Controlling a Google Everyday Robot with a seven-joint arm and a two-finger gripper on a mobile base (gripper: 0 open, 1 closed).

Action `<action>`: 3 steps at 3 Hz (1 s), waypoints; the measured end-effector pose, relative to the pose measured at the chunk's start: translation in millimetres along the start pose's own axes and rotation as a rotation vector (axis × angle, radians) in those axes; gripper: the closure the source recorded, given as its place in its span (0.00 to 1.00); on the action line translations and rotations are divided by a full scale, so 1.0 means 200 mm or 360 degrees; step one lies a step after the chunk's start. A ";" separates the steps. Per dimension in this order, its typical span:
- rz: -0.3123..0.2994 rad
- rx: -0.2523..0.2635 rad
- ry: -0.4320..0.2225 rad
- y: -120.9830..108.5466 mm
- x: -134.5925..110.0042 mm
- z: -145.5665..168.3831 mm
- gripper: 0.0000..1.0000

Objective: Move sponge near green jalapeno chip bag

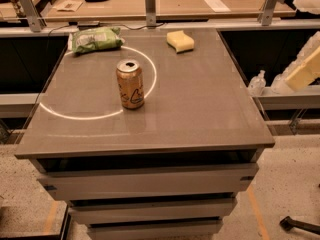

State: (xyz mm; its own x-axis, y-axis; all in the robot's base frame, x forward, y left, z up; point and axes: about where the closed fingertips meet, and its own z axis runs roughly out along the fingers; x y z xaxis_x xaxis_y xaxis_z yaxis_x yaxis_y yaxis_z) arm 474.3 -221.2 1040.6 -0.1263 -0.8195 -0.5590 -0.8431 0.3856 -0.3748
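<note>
A square grey tabletop (200, 104) sits on a cabinet of pale grey drawers (145, 181), seen from above and in front. A thin white ring (75, 117) is marked on the left half of the surface. A crinkled, puffy light green chip bag (97, 39) with a whitish label patch lies on its side at the back left corner of the table, overlapping the ring's far edge. A small, thick, pale yellow foam sponge (180, 41) with wavy sides rests flat near the back edge, a little right of centre, just outside the ring. The sponge and the bag are well apart, with bare tabletop between them. A gold-orange drink can (130, 84) with an open top stands upright inside the ring, close to its right arc, nearer the viewer than both the bag and the sponge. The robot's pale yellow gripper (306, 71) shows only partly at the right edge of the view, off the table and well away from the sponge, holding nothing that can be seen; whether it is open or closed cannot be told. Just below and left of it, a small clear bottle (256, 82) stands on a side ledge. Behind the table runs a light wooden desk (175, 1) with papers on it, and the floor (285, 179) is speckled and pale.
</note>
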 end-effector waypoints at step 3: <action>0.0775 0.0061 -0.0297 -0.20 -0.23 0.21 0.00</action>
State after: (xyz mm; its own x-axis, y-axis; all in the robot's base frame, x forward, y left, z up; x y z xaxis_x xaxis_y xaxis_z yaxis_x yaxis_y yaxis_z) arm 535.8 -181.7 1049.7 -0.4008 -0.4534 -0.7961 -0.6897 0.7213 -0.0635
